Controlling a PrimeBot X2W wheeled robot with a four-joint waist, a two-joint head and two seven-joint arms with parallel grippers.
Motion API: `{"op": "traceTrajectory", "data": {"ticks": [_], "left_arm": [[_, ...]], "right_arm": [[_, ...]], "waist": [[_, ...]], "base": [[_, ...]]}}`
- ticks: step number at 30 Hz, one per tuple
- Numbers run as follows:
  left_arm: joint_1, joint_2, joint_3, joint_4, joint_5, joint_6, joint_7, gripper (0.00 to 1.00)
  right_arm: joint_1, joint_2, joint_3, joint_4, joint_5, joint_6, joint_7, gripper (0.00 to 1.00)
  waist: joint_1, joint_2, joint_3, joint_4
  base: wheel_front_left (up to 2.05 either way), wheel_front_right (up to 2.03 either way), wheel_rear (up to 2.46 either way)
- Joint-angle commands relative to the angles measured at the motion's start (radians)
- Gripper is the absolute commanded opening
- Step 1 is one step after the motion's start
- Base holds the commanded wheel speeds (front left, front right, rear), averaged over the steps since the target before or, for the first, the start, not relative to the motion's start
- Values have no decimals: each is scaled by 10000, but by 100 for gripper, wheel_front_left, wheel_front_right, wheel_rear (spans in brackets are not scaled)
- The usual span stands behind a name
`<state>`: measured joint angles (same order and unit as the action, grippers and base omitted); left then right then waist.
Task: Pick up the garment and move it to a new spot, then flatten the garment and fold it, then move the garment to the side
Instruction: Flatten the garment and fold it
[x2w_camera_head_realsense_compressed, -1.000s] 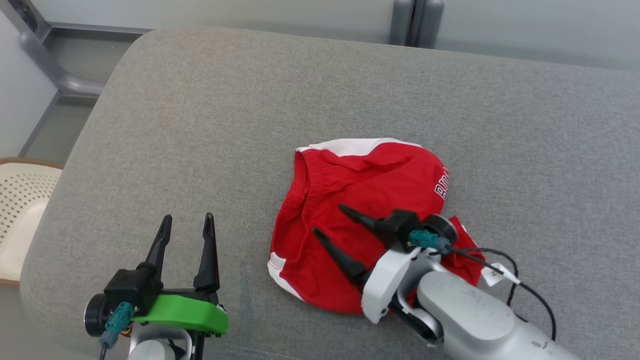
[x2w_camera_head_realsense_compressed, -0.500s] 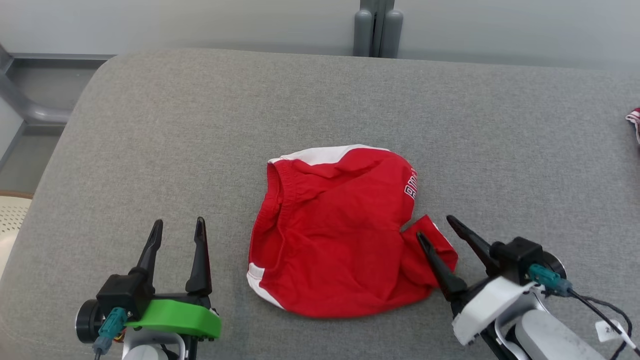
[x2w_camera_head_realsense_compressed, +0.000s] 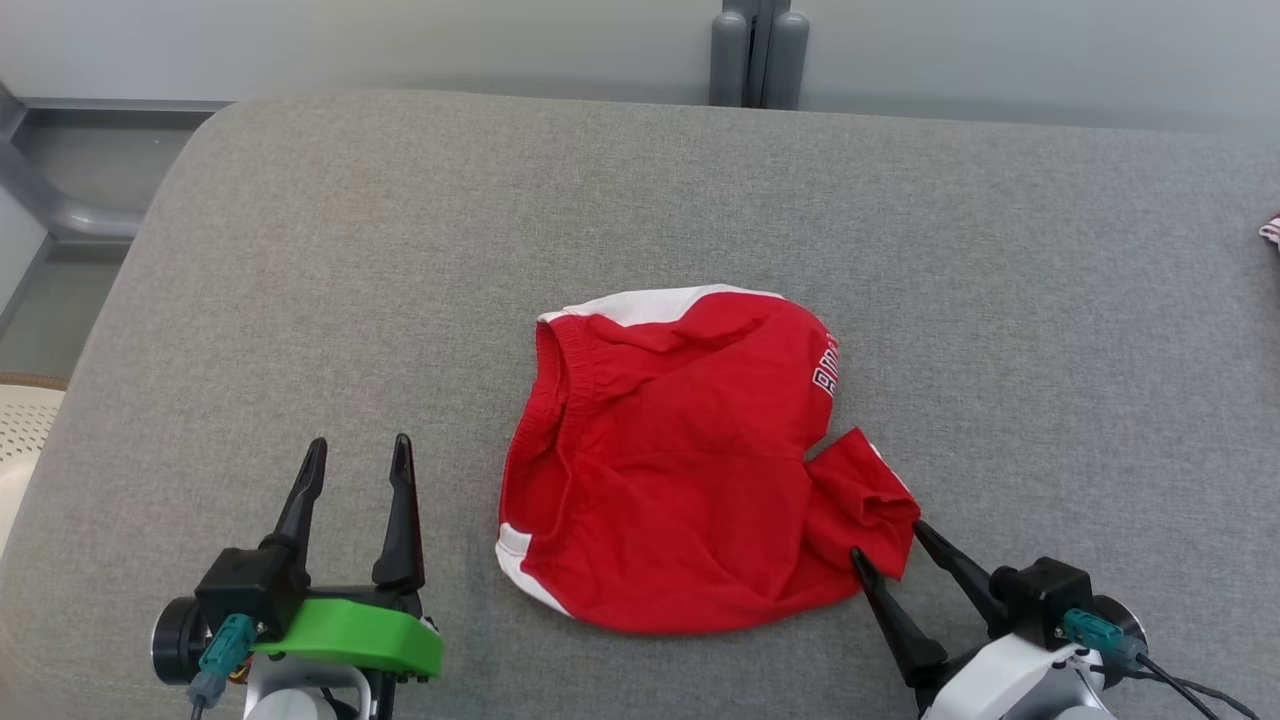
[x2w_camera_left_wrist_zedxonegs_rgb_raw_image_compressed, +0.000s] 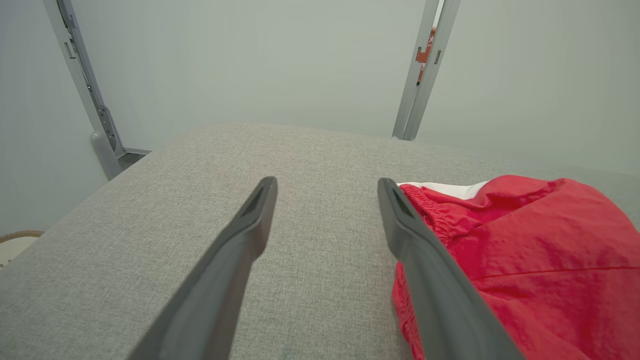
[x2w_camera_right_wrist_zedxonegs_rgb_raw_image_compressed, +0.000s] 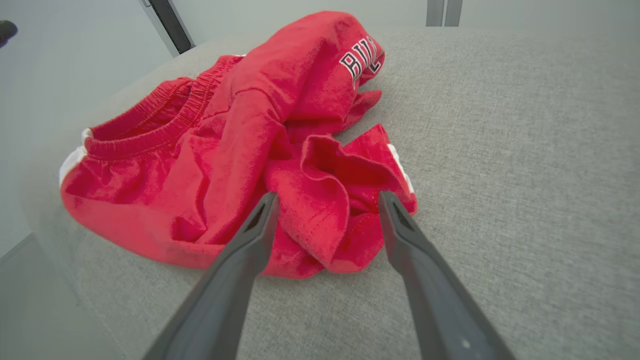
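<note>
On the grey cushion (x2w_camera_head_realsense_compressed: 400, 250) straight ahead of me, the red garment (x2w_camera_head_realsense_compressed: 680, 470) lies in a loose heap near the middle, elastic waistband (x2w_camera_head_realsense_compressed: 560, 380) towards my left, white trim (x2w_camera_head_realsense_compressed: 650, 305) along the far edge. White lettering (x2w_camera_head_realsense_compressed: 824, 372) curls over its right side. A crumpled flap (x2w_camera_head_realsense_compressed: 865, 495) sticks out at the near right corner, and that is where my right gripper (x2w_camera_head_realsense_compressed: 887, 540) is: fingers spread wide, one tip on each side of that bunched fold, nothing pinched between them. From the right wrist the flap (x2w_camera_right_wrist_zedxonegs_rgb_raw_image_compressed: 345, 200) sits right between the tips of the right gripper (x2w_camera_right_wrist_zedxonegs_rgb_raw_image_compressed: 328, 195); whether they touch the cloth I cannot tell. My left gripper (x2w_camera_head_realsense_compressed: 360, 442) hangs over bare cushion just to the left of the garment, fingers parted, holding nothing. From the left wrist, the waistband (x2w_camera_left_wrist_zedxonegs_rgb_raw_image_compressed: 430, 210) shows just beyond my right-hand finger (x2w_camera_left_wrist_zedxonegs_rgb_raw_image_compressed: 400, 220).
</note>
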<state>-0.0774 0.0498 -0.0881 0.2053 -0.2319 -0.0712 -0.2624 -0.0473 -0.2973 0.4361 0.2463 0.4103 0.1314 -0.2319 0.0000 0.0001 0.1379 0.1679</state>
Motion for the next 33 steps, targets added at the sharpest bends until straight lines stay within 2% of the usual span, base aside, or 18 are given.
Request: {"op": "traceTrajectory", "data": {"ticks": [1,2,3,8,15,24,29,33], "left_arm": [[-31,17,21,31,83,-24,-29,100],[-39,17,14,42,89,-14,-29,100],[-47,17,12,49,93,-6,-29,100],[68,17,76,35,122,61,-29,100],[281,17,252,91,207,-23,-29,100],[254,18,155,55,176,32,-29,100],[213,18,105,11,152,74,-29,100],[53,18,-10,40,137,54,-29,100]], "right_arm": [[-190,-26,33,249,8,-15,111,100],[-320,-11,93,462,57,-15,136,42],[-434,12,144,624,124,-15,131,2],[-958,-5,112,1252,424,-15,-80,0],[-927,-380,-858,1108,463,-15,-292,0],[422,-703,-2584,-509,311,-15,-296,0],[1321,-509,-3368,-1686,213,-15,76,0],[1354,-347,-3478,-2173,56,-15,341,0]], "waist": [[0,-1,-1,10],[0,-1,-3,11],[0,-1,-3,11],[0,-1,-66,-151],[0,-1,-295,-787],[0,-1,-366,-1444],[0,-1,-251,-1563],[0,-1,-108,-1433]], "base": [[0,0,0],[0,0,0],[0,0,0],[0,0,0],[0,0,0],[0,0,0],[0,0,0],[0,0,0]]}}
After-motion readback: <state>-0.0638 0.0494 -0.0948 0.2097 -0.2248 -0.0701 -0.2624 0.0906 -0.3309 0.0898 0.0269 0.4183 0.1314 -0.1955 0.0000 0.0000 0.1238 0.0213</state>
